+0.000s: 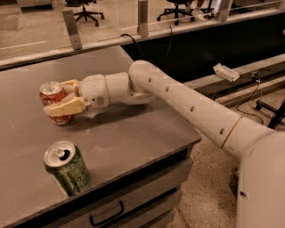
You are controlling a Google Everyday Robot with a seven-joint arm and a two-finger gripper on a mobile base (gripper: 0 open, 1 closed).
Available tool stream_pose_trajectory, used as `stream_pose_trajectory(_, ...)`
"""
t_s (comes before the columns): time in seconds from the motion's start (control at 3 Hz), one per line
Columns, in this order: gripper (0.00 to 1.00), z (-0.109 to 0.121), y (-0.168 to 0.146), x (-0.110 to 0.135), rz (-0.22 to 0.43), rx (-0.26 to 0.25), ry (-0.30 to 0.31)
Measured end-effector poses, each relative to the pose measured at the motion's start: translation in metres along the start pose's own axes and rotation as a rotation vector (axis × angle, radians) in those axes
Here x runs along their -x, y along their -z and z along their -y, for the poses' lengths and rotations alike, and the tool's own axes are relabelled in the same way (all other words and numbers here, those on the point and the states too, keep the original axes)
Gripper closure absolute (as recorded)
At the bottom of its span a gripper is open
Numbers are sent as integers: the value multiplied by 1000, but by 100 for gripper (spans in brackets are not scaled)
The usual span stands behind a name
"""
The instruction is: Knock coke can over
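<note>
Two cans stand on the grey worktop (133, 138), one red and one green. There is one arm (196, 111), and it ends in one gripper (55, 98).

The coke can (54, 101) is red-orange with a silver top and pale markings on its side. It sits at the left of the worktop, in the middle of its depth, on its base. It seems to lean a little to the left. The green can (67, 168) has a silver top with the tab hole showing. It stands near the front edge, well apart from the coke can and in front of it.

The white arm comes in from the right, low over the worktop, with the gripper at its left end right at the coke can. The fingers (67, 107) are spread apart about as wide as the can, which sits between them. The near one lies across the can's front, touching it about halfway up. The far one is just beside the can's upper right side, at the back. The gripper holds nothing off the worktop.

Below the front edge is one drawer (133, 202) with a dark handle. Behind the worktop runs a rail, with office chairs (87, 11) on the floor beyond it. A small white object (226, 71) lies on a ledge to the right.
</note>
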State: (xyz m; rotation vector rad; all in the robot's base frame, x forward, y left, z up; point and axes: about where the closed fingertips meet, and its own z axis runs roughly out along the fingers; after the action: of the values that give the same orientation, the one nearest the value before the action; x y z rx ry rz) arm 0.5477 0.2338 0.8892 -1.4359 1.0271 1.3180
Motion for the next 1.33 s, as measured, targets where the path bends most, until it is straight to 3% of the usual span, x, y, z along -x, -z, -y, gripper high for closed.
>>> stream_pose_trajectory(0.33,100,-1,16,16,-13,-18,29)
stream_pose_trajectory(0.67,100,-4,37,40,-65,-33,64)
stream_pose_trajectory(1.0,100,-14,52,64,-237,-20,82)
stream_pose_trajectory(1.33,100,-25,73,74,-487,0,38)
